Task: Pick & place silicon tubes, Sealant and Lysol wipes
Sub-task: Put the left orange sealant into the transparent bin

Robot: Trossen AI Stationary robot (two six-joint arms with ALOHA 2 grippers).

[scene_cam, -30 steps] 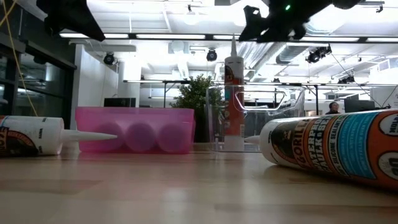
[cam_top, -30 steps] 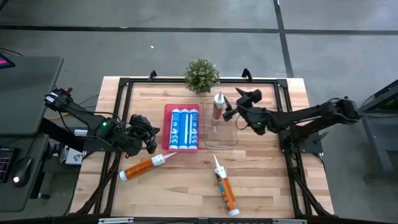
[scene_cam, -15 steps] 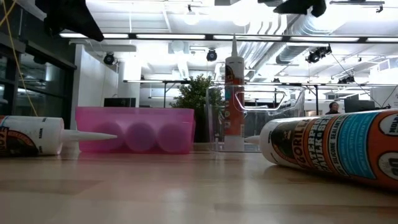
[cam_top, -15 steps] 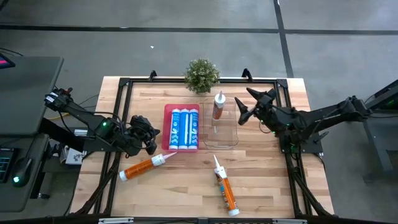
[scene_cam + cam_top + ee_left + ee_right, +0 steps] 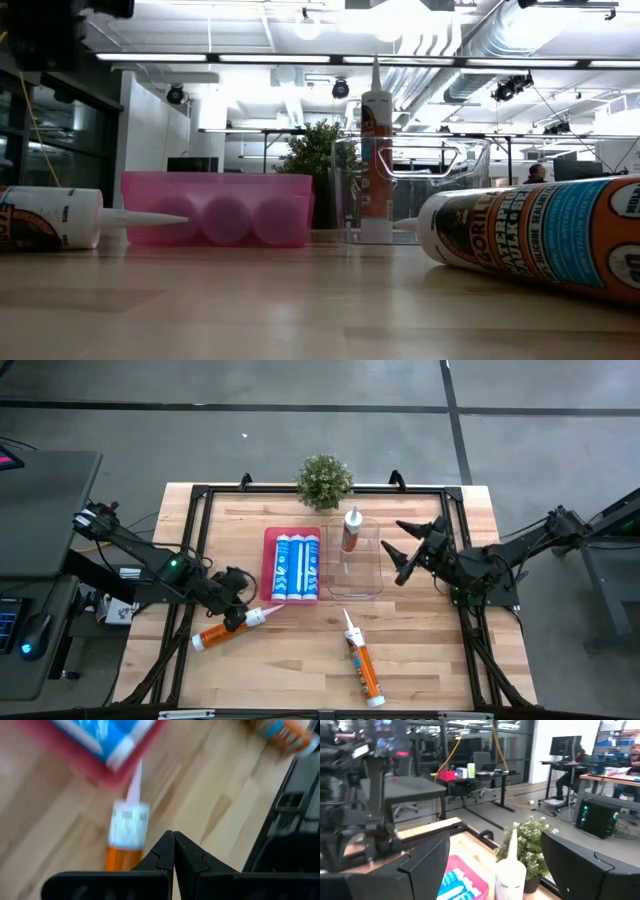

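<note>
A pink tray [image 5: 268, 565] holds blue-and-white tubes [image 5: 292, 566]. A white-and-orange sealant tube [image 5: 350, 531] stands upright in a clear container [image 5: 368, 570]. An orange tube [image 5: 226, 629] lies on the table at the left, its nozzle toward the tray; another [image 5: 362, 661] lies near the front. My left gripper [image 5: 236, 607] is shut and empty, well above the left orange tube [image 5: 127, 831]. My right gripper [image 5: 400, 550] is open and empty to the right of the container, facing the upright tube [image 5: 510, 870].
A small potted plant [image 5: 325, 480] stands at the table's far edge behind the container. A black frame [image 5: 200, 495] runs around the tabletop. In the low view the near orange tube [image 5: 540, 240] lies close in front, and the pink tray [image 5: 215, 208] and the container [image 5: 410, 190] stand farther back.
My right gripper has drawn back from the upright tube toward the table's right edge and stays open. My left gripper has gone toward the near edge, from beside the pink tray to over the left orange tube. The tubes have not moved.
</note>
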